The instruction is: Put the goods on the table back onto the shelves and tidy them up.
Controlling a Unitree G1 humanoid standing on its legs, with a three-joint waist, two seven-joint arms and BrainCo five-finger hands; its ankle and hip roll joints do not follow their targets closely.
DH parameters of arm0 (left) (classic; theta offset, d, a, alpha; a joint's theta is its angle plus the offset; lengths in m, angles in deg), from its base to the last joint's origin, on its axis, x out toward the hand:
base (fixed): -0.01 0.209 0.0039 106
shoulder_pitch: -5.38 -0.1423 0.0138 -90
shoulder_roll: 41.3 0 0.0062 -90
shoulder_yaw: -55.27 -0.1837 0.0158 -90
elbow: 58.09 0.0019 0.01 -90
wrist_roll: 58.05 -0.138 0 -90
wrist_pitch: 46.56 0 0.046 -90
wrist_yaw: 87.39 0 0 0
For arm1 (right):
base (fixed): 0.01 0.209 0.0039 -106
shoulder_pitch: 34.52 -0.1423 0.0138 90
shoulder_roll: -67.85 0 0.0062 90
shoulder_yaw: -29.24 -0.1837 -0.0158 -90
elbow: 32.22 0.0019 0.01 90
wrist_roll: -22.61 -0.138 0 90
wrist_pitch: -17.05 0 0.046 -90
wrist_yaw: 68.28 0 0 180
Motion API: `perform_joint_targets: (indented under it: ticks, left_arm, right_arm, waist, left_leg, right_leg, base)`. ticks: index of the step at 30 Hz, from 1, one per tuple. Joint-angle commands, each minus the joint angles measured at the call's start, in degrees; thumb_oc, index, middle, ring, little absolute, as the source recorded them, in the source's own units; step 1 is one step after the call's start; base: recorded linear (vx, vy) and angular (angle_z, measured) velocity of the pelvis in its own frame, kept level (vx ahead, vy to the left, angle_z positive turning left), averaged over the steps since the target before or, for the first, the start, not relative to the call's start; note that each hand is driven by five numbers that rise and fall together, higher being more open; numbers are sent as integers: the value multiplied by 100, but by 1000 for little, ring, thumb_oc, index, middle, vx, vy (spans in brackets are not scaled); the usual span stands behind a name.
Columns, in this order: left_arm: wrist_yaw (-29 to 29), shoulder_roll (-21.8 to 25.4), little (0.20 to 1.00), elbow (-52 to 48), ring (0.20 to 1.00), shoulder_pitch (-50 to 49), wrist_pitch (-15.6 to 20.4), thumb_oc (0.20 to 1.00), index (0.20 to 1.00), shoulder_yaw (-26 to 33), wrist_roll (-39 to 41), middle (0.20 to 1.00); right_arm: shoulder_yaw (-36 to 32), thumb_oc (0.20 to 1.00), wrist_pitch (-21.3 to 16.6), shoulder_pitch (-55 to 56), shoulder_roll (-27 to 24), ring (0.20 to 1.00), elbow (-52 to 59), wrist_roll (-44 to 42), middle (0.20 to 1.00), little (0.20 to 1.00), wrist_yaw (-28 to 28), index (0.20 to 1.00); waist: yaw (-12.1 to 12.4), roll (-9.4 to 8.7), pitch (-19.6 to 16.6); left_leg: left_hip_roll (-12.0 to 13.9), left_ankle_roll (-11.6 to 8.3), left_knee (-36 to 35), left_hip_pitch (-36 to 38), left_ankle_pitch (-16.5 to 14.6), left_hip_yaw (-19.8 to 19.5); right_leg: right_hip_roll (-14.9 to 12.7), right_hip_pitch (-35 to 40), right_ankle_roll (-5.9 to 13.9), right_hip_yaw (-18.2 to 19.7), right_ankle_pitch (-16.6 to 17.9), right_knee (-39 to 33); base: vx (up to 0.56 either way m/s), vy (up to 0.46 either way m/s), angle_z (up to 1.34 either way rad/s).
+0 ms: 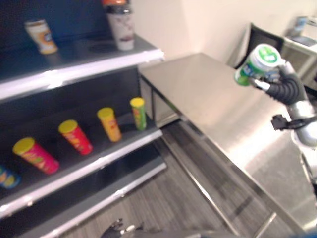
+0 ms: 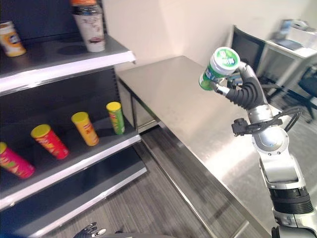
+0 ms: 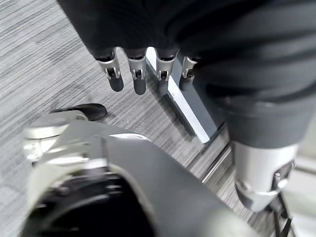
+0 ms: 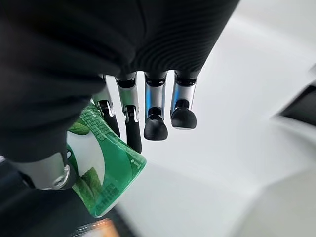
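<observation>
Grey wood-grain floor (image 2: pixel 163 198), cream wall (image 2: pixel 168 25), black chair (image 2: pixel 247 47).

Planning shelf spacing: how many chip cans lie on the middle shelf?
4 clear: pink can, red can, orange can, green can, left to right. A blue item at the edge may be a fifth.

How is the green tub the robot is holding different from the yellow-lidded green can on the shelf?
The green tub has a white-and-green lid and is held in the air by the right hand, above the table. The green can is slimmer, yellow-lidded, and stands on the middle shelf. Both are green, round containers.
</observation>
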Motion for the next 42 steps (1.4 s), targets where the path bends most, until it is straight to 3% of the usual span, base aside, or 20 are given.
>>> perform_joint_targets:
  ticks: [1, 2, 3, 4, 7, 8, 10, 11, 14, 16, 18, 19, 20, 21, 22, 25, 28, 37, 42]
  left_arm:
    - [-131, 397, 1000, -108, 1000, 327, 114, 1000, 1000, -331, 148, 1000]
    - [-242, 395, 1000, -110, 1000, 370, 53, 1000, 1000, -372, 123, 1000]
    - [-300, 365, 1000, -56, 1000, 412, 3, 1000, 1000, -366, 29, 1000]
    - [-307, 355, 1000, 1, 1000, 457, -16, 1000, 1000, -403, -66, 1000]
    - [-306, 331, 1000, 73, 1000, 452, -27, 1000, 1000, -431, -173, 1000]
    - [-329, 379, 1000, 45, 1000, 489, -22, 1000, 1000, -448, -214, 1000]
    - [-316, 403, 1000, 75, 1000, 516, -22, 1000, 1000, -402, -242, 1000]
    - [-295, 457, 1000, 109, 1000, 550, -35, 1000, 1000, -344, -245, 1000]
    - [-304, 521, 1000, 109, 1000, 557, -48, 1000, 1000, -318, -292, 1000]
    - [-320, 575, 1000, 103, 1000, 514, -44, 1000, 1000, -286, -330, 1000]
    - [-298, 639, 1000, 127, 1000, 562, -55, 1000, 1000, -331, -346, 1000]
    - [-262, 697, 1000, 150, 1000, 600, -68, 1000, 1000, -427, -290, 1000]
    - [-262, 692, 1000, 151, 1000, 602, -68, 1000, 1000, -423, -287, 1000]
    - [-247, 715, 1000, 177, 1000, 623, -69, 1000, 1000, -469, -249, 1000]
    - [-221, 736, 1000, 221, 1000, 670, -78, 1000, 1000, -532, -191, 1000]
    - [-172, 710, 1000, 268, 1000, 773, -54, 1000, 1000, -568, -185, 1000]
    - [-211, 601, 1000, 292, 1000, 614, -75, 1000, 1000, -615, -212, 1000]
    - [-237, 553, 1000, 110, 1000, 440, -79, 1000, 1000, -682, -142, 1000]
    - [-273, 639, 1000, 39, 1000, 379, -89, 1000, 1000, -705, -57, 1000]
  right_arm:
    - [77, 200, -316, -627, -558, 200, 68, -572, 200, 200, 63, 200]
    - [119, 200, -254, -680, -565, 200, 71, -603, 200, 200, 17, 200]
    - [116, 200, -186, -647, -448, 200, 111, -629, 200, 200, -55, 200]
    - [112, 200, -144, -630, -393, 200, 116, -703, 200, 200, -116, 200]
    - [97, 200, -87, -645, -292, 200, 44, -800, 200, 200, -159, 200]
    - [119, 200, -67, -669, -275, 200, -6, -746, 200, 200, -146, 200]
    - [155, 200, -37, -696, -243, 200, 20, -734, 200, 200, -159, 200]
    - [209, 200, 25, -810, -158, 200, -2, -638, 200, 200, -113, 200]
    - [297, 200, 96, -935, -86, 200, -50, -588, 200, 200, -126, 200]
    - [444, 200, 137, -1125, 2, 200, -191, -568, 200, 200, -152, 200]
    - [553, 200, 176, -1266, 57, 200, -307, -610, 200, 200, -194, 200]
    - [625, 200, 186, -1332, 40, 200, -410, -675, 200, 200, -169, 200]
    - [636, 200, 183, -1348, 38, 200, -419, -677, 200, 200, -167, 200]
    - [721, 200, 197, -1458, -41, 200, -537, -700, 200, 200, -154, 200]
    - [807, 200, 210, -1628, -138, 200, -697, -767, 200, 200, -114, 200]
    - [839, 200, 251, -1805, -275, 200, -776, -738, 200, 200, 9, 200]
    - [948, 200, 243, -2065, -179, 200, -1135, -750, 200, 200, 25, 200]
    - [1104, 200, 187, -2582, -286, 200, -1747, -878, 200, 200, 35, 200]
    - [1424, 200, 157, -3179, -289, 200, -2517, -889, 200, 200, 25, 200]
  waist:
    - [-105, -81, 113]
    - [-315, -74, 64]
    - [-410, 34, -8]
    - [-463, 116, -79]
    - [-461, 188, -173]
    - [-436, 189, -220]
    - [-434, 173, -234]
    - [-388, 162, -252]
    - [-367, 146, -250]
    - [-327, 128, -244]
    - [-348, 129, -175]
    - [-512, 125, -78]
    - [-496, 129, -85]
    - [-544, 151, -68]
    - [-614, 168, -61]
    - [-620, 95, -67]
    - [-394, -52, -276]
    - [-125, -163, -293]
    - [147, -197, -279]
  left_leg:
    - [821, -365, 647, -198, 698, 1340]
    - [1060, -362, 861, -29, 570, 2340]
    - [1041, -341, 748, 139, 467, 2802]
    - [982, -287, 500, 239, 402, 2977]
    - [707, -182, 228, 332, 340, 2811]
    - [539, -108, 124, 349, 307, 2783]
    - [399, -34, 37, 364, 273, 2769]
    - [176, 84, -49, 341, 175, 2649]
    - [-33, 206, -91, 325, 41, 2548]
    - [-282, 365, -107, 339, -117, 2473]
    - [-370, 452, -107, 345, -201, 2364]
    - [-390, 499, -107, 373, -278, 2150]
    - [-387, 498, -107, 367, -285, 2171]
    - [-371, 482, -107, 368, -301, 2124]
    - [-351, 489, -107, 290, -192, 1985]
    - [-345, 455, -107, 284, -177, 1722]
    - [-190, 348, -107, 183, -44, 1506]
    - [-69, 232, -107, 102, 53, 1273]
    - [-47, 163, -107, 74, 101, 1112]
  right_leg:
    - [113, 115, -227, -235, -128, 12]
    - [76, 146, -230, -363, -230, 27]
    - [12, 175, -179, -494, -204, 37]
    - [-74, 192, -113, -621, -152, 47]
    - [-264, 206, -22, -724, -29, 65]
    - [-490, 214, 71, -852, 127, 84]
    - [-625, 210, 136, -869, 213, 93]
    - [-869, 181, 226, -923, 359, 187]
    - [-1108, 138, 319, -929, 495, 322]
    - [-1433, 90, 424, -973, 670, 587]
    - [-1547, -60, 405, -816, 682, 1064]
    - [-1334, -443, 359, -102, 633, 1392]
    - [-1339, -486, 356, -68, 612, 1433]
    - [-1127, -658, 325, 312, 469, 1359]
    - [-720, -970, 164, 869, 343, 959]
    - [-523, -870, 186, 1099, 286, 598]
    - [-344, -383, 109, 537, 315, 89]
    - [-218, -134, 37, 108, 179, 13]
    - [-174, -8, 10, -97, 114, 13]
  base:
    - [-113, -1, 222]
    - [-50, 113, 210]
    - [-3, 230, 157]
    - [2, 219, 62]
    - [46, 239, 54]
    - [58, 320, 35]
    - [35, 256, 35]
    - [37, 263, 17]
    - [29, 204, 21]
    - [41, 244, 21]
    - [37, 192, 12]
    - [32, 113, 19]
    - [41, 74, 45]
    - [19, 7, 73]
    - [21, 6, 71]
    - [51, -37, 62]
    - [147, -174, 99]
    - [37, -54, 28]
    - [25, -34, 14]
